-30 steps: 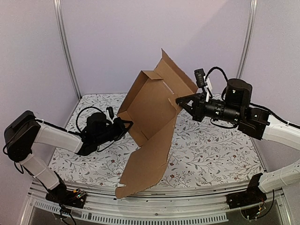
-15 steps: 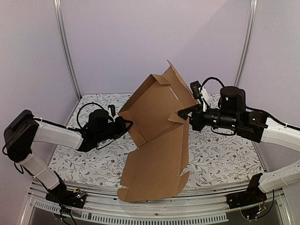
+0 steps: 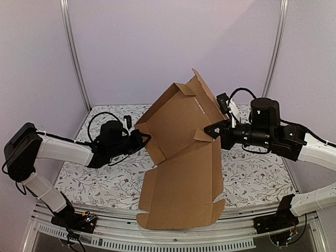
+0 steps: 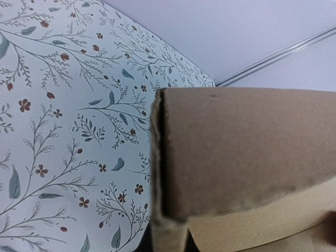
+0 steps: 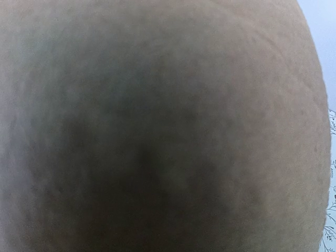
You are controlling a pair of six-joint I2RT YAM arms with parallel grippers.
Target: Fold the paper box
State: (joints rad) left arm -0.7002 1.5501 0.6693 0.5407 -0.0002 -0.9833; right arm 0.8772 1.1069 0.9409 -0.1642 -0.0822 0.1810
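Box: aloft above the table. We clamp its left edge in the left gripper and its right edge in the right gripper, so its long flap hangs free, likely for folding.

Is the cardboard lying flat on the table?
No, the cardboard stands tilted upright above the table, between the left gripper and the right gripper.

brown paper box, part-folded, aloft
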